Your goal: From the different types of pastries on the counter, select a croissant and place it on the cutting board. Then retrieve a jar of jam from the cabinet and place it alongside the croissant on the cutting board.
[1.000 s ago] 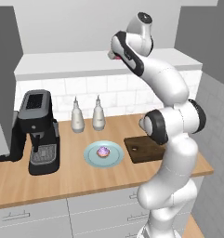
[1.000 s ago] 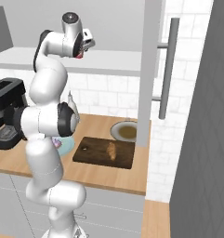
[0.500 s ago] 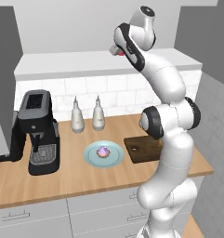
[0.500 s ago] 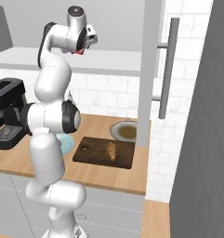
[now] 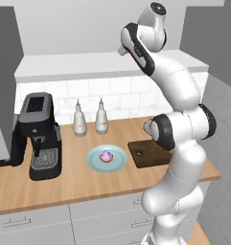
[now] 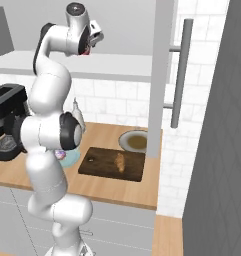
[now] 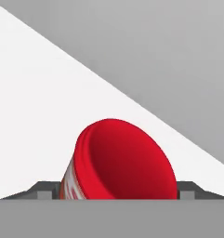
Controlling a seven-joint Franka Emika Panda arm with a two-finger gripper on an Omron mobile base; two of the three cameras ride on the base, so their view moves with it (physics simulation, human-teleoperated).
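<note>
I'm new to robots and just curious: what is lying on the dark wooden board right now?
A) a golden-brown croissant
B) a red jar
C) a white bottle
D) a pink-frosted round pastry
A: the right base view shows the golden-brown croissant lying on the cutting board.

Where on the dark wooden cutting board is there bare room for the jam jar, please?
The dark brown wooden cutting board is bare on its hole end, left of the golden-brown croissant, and also right of it. Behind its far right corner it is crowded by the round bowl.
</note>
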